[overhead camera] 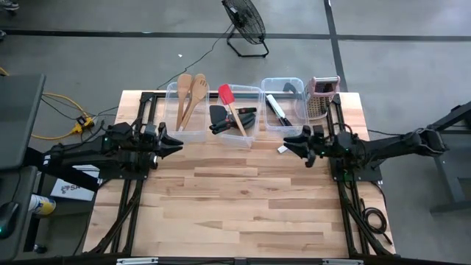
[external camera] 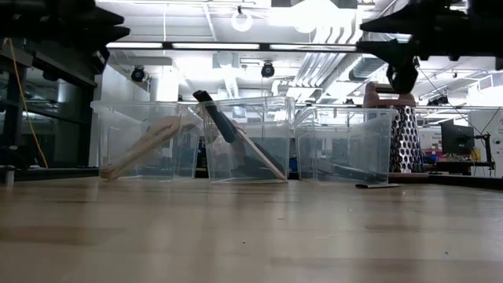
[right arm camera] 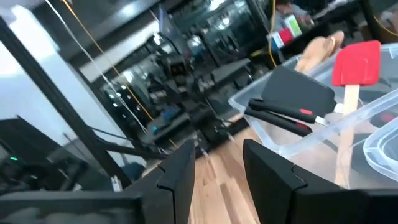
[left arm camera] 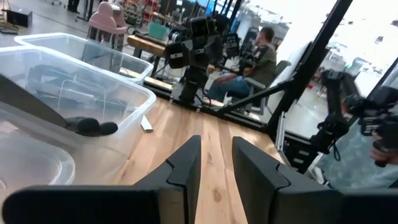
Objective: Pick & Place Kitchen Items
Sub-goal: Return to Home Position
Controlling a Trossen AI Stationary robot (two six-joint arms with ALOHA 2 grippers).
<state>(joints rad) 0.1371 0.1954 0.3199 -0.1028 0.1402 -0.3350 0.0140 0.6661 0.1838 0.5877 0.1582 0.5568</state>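
Observation:
Three clear bins stand in a row at the table's far side. The left bin holds pale wooden spoons that lean on its wall. The middle bin holds a red-headed spatula and black turners, also seen in the right wrist view. The right bin holds black-handled knives. My left gripper is open and empty above the table, near the left bin's near side. My right gripper is open and empty near the right bin's near side.
A metal box grater stands at the far right beside the right bin. A small pale flat piece lies on the table by my right gripper. The wooden tabletop stretches toward the near edge. A person sits beyond the table in the left wrist view.

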